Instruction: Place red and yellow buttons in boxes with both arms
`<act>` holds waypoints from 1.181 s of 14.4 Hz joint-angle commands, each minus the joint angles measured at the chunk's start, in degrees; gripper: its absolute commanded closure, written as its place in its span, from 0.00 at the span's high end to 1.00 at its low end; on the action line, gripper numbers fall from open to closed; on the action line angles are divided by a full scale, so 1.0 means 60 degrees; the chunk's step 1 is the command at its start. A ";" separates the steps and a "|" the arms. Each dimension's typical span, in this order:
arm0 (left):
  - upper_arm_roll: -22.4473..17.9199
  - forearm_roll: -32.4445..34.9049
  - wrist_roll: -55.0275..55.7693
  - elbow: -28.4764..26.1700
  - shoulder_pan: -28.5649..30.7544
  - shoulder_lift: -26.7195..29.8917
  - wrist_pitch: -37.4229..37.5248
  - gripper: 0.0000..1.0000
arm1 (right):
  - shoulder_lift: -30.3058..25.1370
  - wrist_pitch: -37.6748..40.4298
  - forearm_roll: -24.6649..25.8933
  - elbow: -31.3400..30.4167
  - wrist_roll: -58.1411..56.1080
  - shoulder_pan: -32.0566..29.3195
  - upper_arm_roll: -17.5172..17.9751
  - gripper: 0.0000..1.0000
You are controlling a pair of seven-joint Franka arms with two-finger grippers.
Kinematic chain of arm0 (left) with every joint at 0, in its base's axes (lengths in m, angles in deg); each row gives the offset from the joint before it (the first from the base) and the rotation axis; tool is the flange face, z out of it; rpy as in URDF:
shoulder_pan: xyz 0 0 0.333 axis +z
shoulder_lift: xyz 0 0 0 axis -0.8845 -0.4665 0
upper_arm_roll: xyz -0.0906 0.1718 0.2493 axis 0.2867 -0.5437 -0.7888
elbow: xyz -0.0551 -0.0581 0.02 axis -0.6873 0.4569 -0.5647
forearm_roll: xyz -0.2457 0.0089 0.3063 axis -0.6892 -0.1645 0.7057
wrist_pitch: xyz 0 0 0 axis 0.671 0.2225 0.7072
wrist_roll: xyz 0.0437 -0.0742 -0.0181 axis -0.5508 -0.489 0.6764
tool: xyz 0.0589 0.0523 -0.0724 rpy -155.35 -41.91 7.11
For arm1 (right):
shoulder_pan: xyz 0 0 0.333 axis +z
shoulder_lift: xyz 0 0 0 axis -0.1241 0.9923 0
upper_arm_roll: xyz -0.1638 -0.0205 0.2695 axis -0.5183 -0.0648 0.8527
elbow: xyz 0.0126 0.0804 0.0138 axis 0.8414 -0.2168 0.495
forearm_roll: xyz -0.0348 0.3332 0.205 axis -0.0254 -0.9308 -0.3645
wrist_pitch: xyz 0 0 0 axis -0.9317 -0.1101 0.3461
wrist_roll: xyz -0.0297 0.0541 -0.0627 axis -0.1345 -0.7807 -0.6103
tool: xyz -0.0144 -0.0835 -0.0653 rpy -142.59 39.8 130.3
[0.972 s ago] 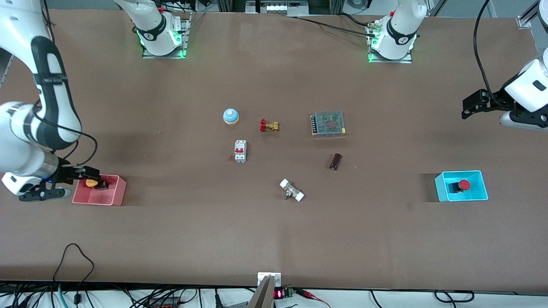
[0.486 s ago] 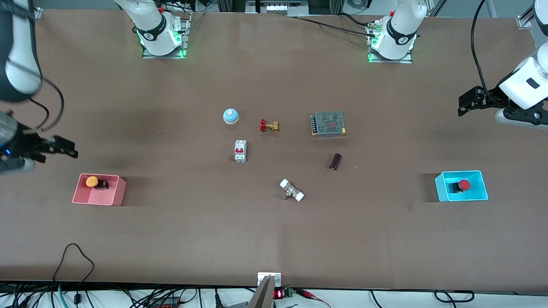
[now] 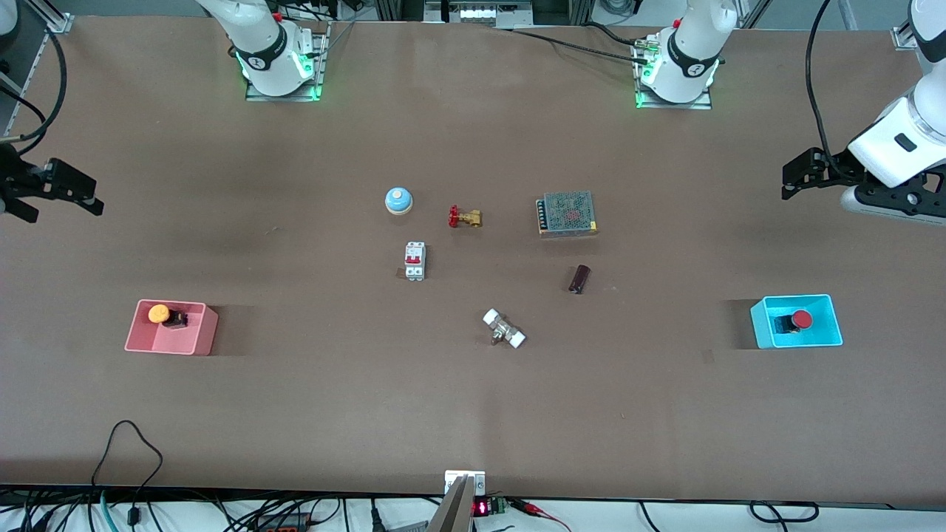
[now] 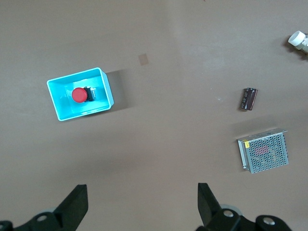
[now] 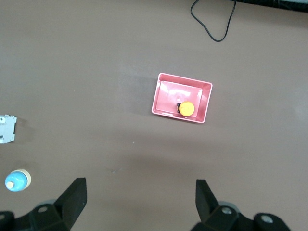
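Brown tabletop (image 3: 473, 414): both bins are loaded, clutter lies mid-table.
Right gripper (image 3: 65, 193): a second ago it was in the pink box (image 3: 194, 341); now it has lifted away, over bare table, fingers spread wide, holding nothing.
Yellow button (image 3: 160, 314): released, sitting inside the pink box.
Red button (image 3: 801, 320): inside the cyan box (image 3: 761, 319).
Left gripper (image 3: 800, 174): over the table's end by the cyan box, fingers wide apart, empty, drifting slightly.
Judgement: placement looks finished.
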 commanded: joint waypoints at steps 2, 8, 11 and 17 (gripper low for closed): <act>0.0015 -0.0049 -0.0167 -0.0039 -0.0003 0.0176 0.0102 1.00 | -0.0202 0.0596 0.0284 0.0003 0.0782 0.0177 0.0268 1.00; 0.0044 -0.0049 -0.0153 0.0063 -0.0003 0.0162 0.0088 1.00 | 0.0002 0.0715 0.0328 0.0267 0.1665 0.0617 0.0283 1.00; 0.0030 -0.0064 -0.0138 0.0064 -0.0003 0.0162 0.0088 1.00 | 0.0076 0.0816 0.0488 0.0325 0.1680 0.0675 0.0283 1.00; 0.0029 -0.0064 -0.0065 0.0064 0.0011 0.0162 0.0117 1.00 | 0.0076 0.0846 0.0460 0.0325 0.1782 0.0705 0.0312 1.00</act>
